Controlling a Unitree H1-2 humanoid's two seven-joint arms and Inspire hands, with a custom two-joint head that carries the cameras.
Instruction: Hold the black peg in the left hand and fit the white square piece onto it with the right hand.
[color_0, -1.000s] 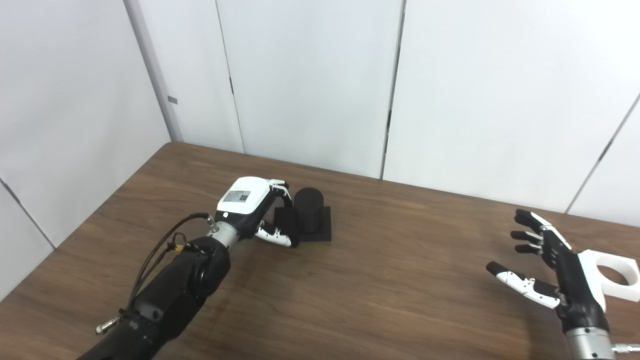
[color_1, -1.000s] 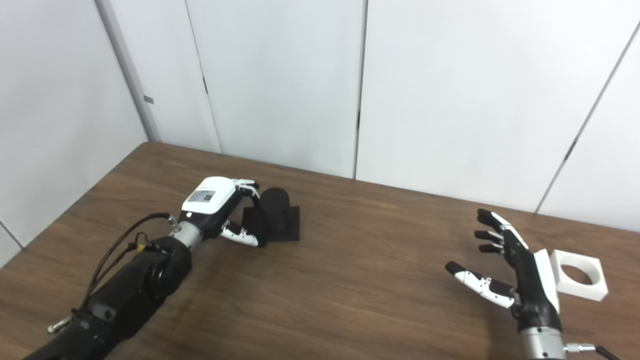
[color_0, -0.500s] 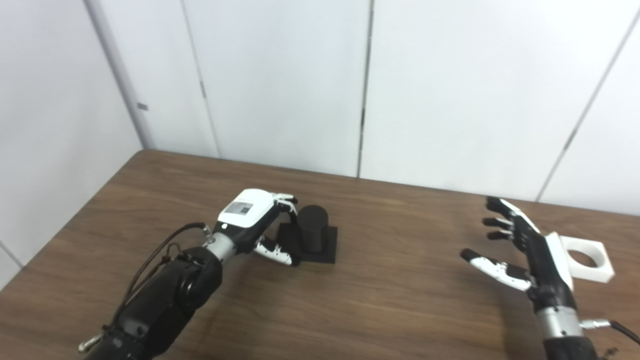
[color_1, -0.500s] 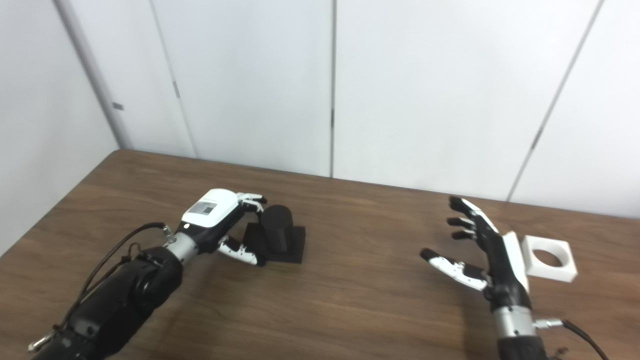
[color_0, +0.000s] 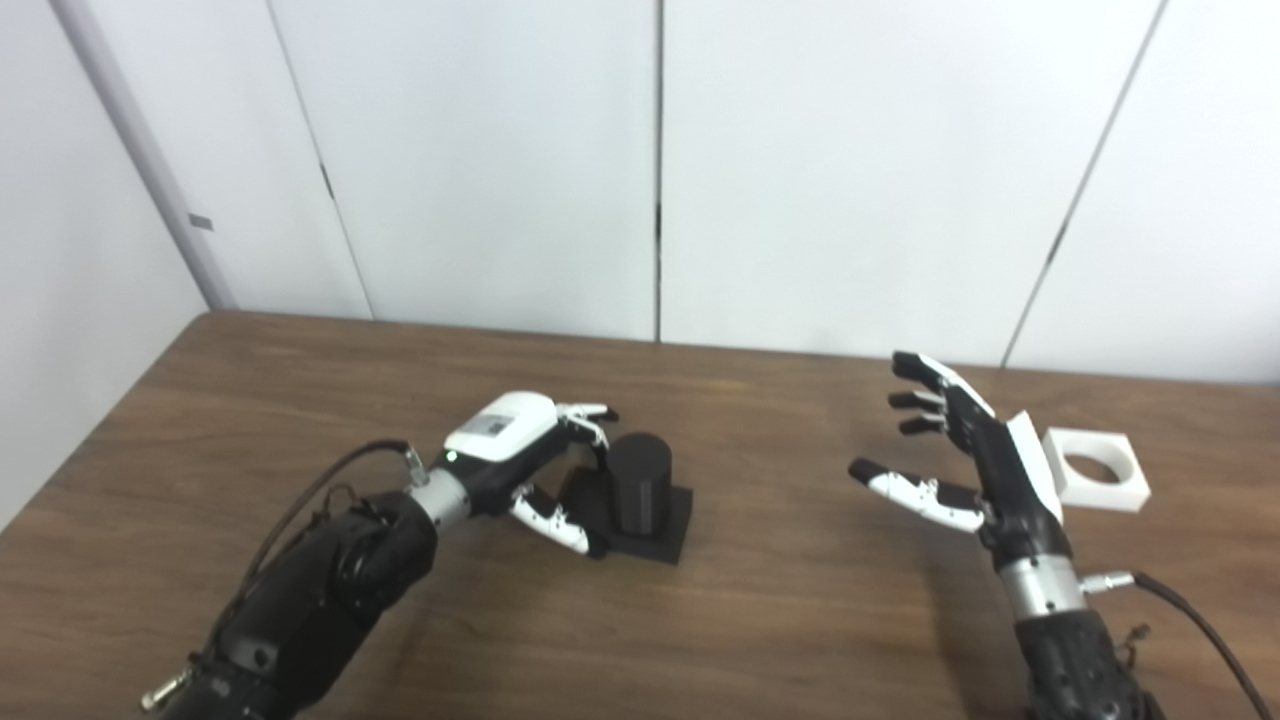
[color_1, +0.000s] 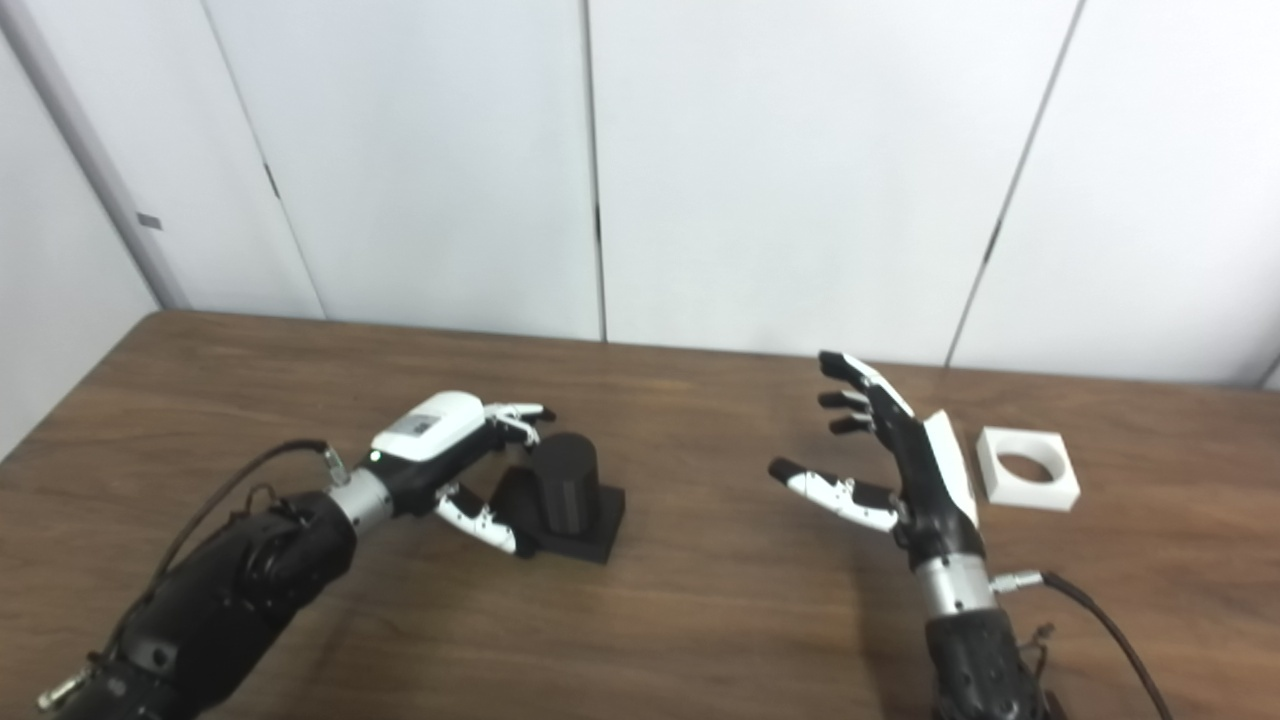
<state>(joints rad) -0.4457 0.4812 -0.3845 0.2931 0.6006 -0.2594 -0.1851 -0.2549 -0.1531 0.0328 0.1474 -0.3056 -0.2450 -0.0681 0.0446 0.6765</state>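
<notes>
The task looks to be at its start: neither piece is lifted and nothing is fitted yet. The matte black cylindrical peg on its flat square black base (color_0: 640, 495) stands upright on the brown wood-grain table (color_0: 780, 620), left of centre. The left hand (color_0: 520, 455), black with a glossy white back shell, reaches to the peg from the left, its fingers (color_0: 590, 415) curling over towards the top of the cylinder and its thumb low beside the base; the hand is partly open and whether it actually touches the peg I cannot tell. The white square block with a round hole through it (color_1: 1028, 478) lies flat on the table at the right, just beyond the right hand (color_1: 915, 470). That hand is raised and spread wide, fingers apart and thumb out, holding nothing, its back turned to the block. Judged from this, 2 steps remain: picking up the white piece and lowering its hole over the cylinder. The block looks like hard, smooth plastic with crisp edges; the peg's surface is dull and unreflective, and the round hole seems matched to its round shaft.
</notes>
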